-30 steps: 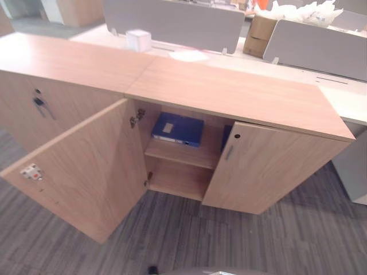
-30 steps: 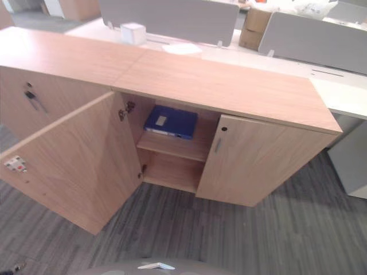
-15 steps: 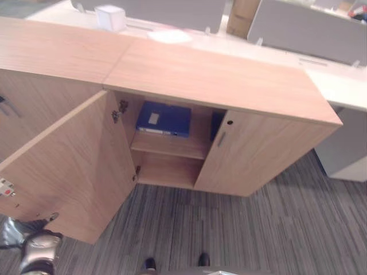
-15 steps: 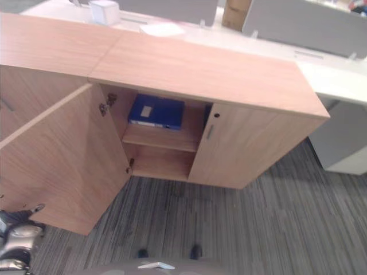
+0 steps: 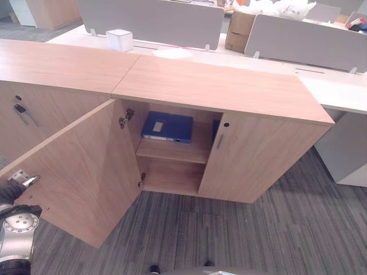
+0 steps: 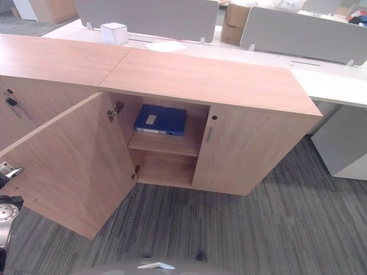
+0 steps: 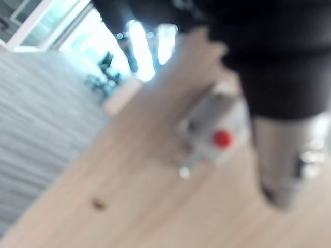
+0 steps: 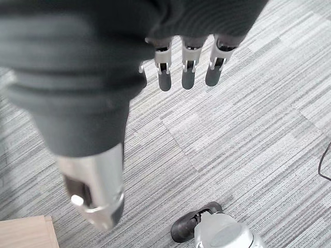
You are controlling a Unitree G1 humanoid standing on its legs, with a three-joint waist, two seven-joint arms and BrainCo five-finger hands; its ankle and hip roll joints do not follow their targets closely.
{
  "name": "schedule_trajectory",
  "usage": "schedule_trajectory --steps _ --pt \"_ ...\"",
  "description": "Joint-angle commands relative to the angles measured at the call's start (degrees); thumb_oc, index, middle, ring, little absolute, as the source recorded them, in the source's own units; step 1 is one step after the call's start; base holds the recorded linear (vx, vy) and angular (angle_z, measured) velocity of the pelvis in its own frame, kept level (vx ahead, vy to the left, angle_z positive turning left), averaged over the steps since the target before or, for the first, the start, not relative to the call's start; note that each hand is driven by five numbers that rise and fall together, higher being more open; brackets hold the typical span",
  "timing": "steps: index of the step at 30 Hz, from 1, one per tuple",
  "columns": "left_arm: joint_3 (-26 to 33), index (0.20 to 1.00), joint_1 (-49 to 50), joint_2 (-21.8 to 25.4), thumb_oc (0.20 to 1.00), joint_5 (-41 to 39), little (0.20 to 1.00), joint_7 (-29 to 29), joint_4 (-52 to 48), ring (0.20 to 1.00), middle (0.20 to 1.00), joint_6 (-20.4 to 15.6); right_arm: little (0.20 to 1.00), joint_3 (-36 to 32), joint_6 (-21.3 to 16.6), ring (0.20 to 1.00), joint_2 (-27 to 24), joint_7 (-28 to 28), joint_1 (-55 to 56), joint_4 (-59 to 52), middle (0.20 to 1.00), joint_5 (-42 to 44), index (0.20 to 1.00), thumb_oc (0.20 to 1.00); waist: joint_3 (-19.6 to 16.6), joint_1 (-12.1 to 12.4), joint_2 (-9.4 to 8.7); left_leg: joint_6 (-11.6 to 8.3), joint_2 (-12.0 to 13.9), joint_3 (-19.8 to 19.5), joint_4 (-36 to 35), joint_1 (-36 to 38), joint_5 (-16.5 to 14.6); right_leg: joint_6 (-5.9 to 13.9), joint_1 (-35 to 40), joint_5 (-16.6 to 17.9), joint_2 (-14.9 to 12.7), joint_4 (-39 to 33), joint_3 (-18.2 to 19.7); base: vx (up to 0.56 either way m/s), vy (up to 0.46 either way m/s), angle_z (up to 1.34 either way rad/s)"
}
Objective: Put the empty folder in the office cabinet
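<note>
A blue folder [image 5: 167,126] lies flat on the upper shelf inside the wooden office cabinet [image 5: 218,89]. The cabinet's left door [image 5: 80,172] stands swung wide open. My left hand [image 5: 12,195] is at the door's outer edge, close to the white latch with a red dot [image 7: 214,137] on the door's inner face. My right hand [image 8: 187,72] hangs over the grey carpet, away from the cabinet, its fingers straight and holding nothing.
The cabinet's right door [image 5: 261,160] is closed. A neighbouring cabinet [image 5: 34,103] at the left has a key in its lock. Behind stand desks with grey dividers [image 5: 152,23], a white box [image 5: 119,40] and a cardboard box [image 5: 239,31].
The camera has shifted. My left arm has come into view at the lower left and risen to the open door's edge. The folder has stayed on the shelf.
</note>
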Motion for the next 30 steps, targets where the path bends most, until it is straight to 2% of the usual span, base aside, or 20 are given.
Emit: schedule_trajectory --steps 1,2,9,10,11,12,15,19,22,23,24,27,30 --pt "-4.49 1.000 -5.54 -1.47 1.000 -1.09 1.000 -4.64 -4.19 1.000 1.000 -5.47 1.000 2.13 -0.22 1.000 -2.74 -0.24 -2.97 2.51 1.000 -1.84 1.000 1.000 -0.57 -3.96 1.90 1.54 0.69 -1.64 0.06 0.77 -5.87 3.46 0.19 -1.08 -1.12 2.04 0.51 0.01 -0.022 0.13" --pt "-5.34 1.000 -4.73 -4.19 1.000 -2.59 1.000 -5.59 -6.51 1.000 1.000 -6.04 1.000 1.99 -0.20 1.000 -2.74 -0.05 -3.05 2.72 1.000 -1.92 1.000 1.000 -0.69 -3.96 1.96 1.50 0.76 -1.79 0.06 0.87 -5.91 3.31 0.42 -1.19 -1.10 1.96 0.45 0.01 -0.022 0.13" --pt "-7.25 1.000 -2.54 -9.98 1.000 -9.77 1.000 -7.93 -9.42 1.000 1.000 -6.68 1.000 1.90 0.00 1.000 -3.14 0.07 -3.56 2.90 1.000 -1.98 1.000 1.000 -0.92 -4.12 2.46 1.43 0.98 -2.13 0.06 1.23 -5.87 2.88 1.00 -1.47 -0.85 1.91 0.39 0.00 -0.015 0.05" --pt "-7.81 1.000 -2.53 -11.35 1.000 -13.09 1.000 -8.33 -10.16 1.000 1.000 -7.10 1.000 1.82 0.07 1.000 -3.33 -0.04 -3.52 2.93 1.000 -2.20 1.000 1.000 -0.96 -4.25 2.57 1.41 1.02 -2.14 0.06 1.31 -5.87 2.84 1.09 -1.47 -0.80 1.89 0.33 0.00 0.000 0.00" --pt "-7.81 1.000 -2.53 -11.35 1.000 -13.09 1.000 -8.33 -10.16 1.000 1.000 -7.10 1.000 1.82 0.07 1.000 -3.33 -0.04 -3.52 2.93 1.000 -2.20 1.000 1.000 -0.96 -4.25 2.57 1.41 1.02 -2.14 0.06 1.31 -5.87 2.84 1.09 -1.47 -0.80 1.89 0.33 0.00 0.000 0.00" --pt "-9.06 1.000 -2.63 -13.63 1.000 -18.08 1.000 -9.18 -11.73 1.000 1.000 -7.87 1.000 1.89 0.15 1.000 -3.53 -0.16 -3.59 2.99 1.000 -2.48 1.000 1.000 -0.96 -4.41 2.60 1.45 1.05 -2.24 0.06 1.30 -5.79 2.77 1.13 -1.48 -0.80 1.87 0.34 0.00 0.000 0.00" --pt "-10.95 1.000 -2.69 -15.75 1.000 -22.56 1.000 -10.46 -13.74 1.000 1.000 -8.42 1.000 2.03 0.17 1.000 -3.71 -0.25 -3.72 3.17 1.000 -2.82 1.000 1.000 -0.92 -4.52 2.69 1.48 1.04 -2.35 0.06 1.26 -5.75 2.71 1.16 -1.44 -0.77 1.86 0.28 -0.01 -0.001 0.03" --pt "-18.58 1.000 -1.95 -20.74 1.000 -32.59 1.000 -15.72 -21.25 1.000 1.000 -8.18 1.000 2.68 0.27 1.000 -3.56 -0.23 -4.14 4.24 1.000 -3.40 1.000 1.000 -0.78 -4.76 2.84 1.68 0.88 -2.52 0.06 1.14 -5.69 2.67 1.19 -1.39 -0.82 2.04 0.30 -0.02 -0.001 0.12" --pt "-26.07 1.000 -0.91 -22.67 1.000 -38.42 1.000 -20.05 -27.07 1.000 1.000 -6.34 1.000 3.29 0.47 1.000 -2.91 0.08 -5.20 4.96 1.000 -2.54 1.000 1.000 -0.51 -4.89 3.16 1.89 0.79 -2.70 0.06 0.94 -5.65 2.68 1.01 -1.41 -0.87 2.35 0.58 -0.03 0.004 0.27" --pt "-30.81 1.000 0.04 -22.54 1.000 -41.65 1.000 -22.74 -30.74 1.000 1.000 -4.70 1.000 3.84 0.61 1.000 -2.43 0.16 -6.05 4.97 1.000 -1.79 1.000 1.000 -0.31 -5.07 3.36 2.04 0.76 -2.73 0.06 0.88 -5.71 2.69 0.85 -1.56 -0.86 2.56 0.67 -0.03 0.002 0.20" --pt "-30.84 1.000 0.08 -22.51 1.000 -41.69 1.000 -22.75 -30.78 1.000 1.000 -4.68 1.000 3.81 0.62 1.000 -2.42 0.16 -6.02 4.96 1.000 -1.79 1.000 1.000 -0.33 -5.02 3.35 2.04 0.76 -2.72 0.06 0.90 -5.72 2.69 0.85 -1.57 -0.85 2.58 0.68 -0.03 0.003 0.08" --pt "-37.78 1.000 -0.26 -22.01 1.000 -44.91 1.000 -25.01 -35.35 1.000 1.000 -2.81 1.000 5.08 0.73 1.000 -1.13 -0.52 -6.87 4.78 1.000 0.24 1.000 1.000 -0.07 -5.53 3.64 2.23 0.76 -2.57 0.06 0.91 -5.97 2.74 0.46 -1.81 -0.80 2.97 0.99 -0.02 -0.002 0.15" --pt "-39.74 1.000 -1.06 -22.49 1.000 -44.99 1.000 -24.31 -35.17 1.000 1.000 -2.65 1.000 5.96 0.74 1.000 -0.49 -0.96 -7.18 4.49 1.000 1.00 1.000 1.000 0.04 -5.61 3.65 2.31 0.76 -2.45 0.06 1.02 -6.09 2.72 0.38 -1.95 -0.72 3.17 1.25 -0.02 -0.008 -0.91"
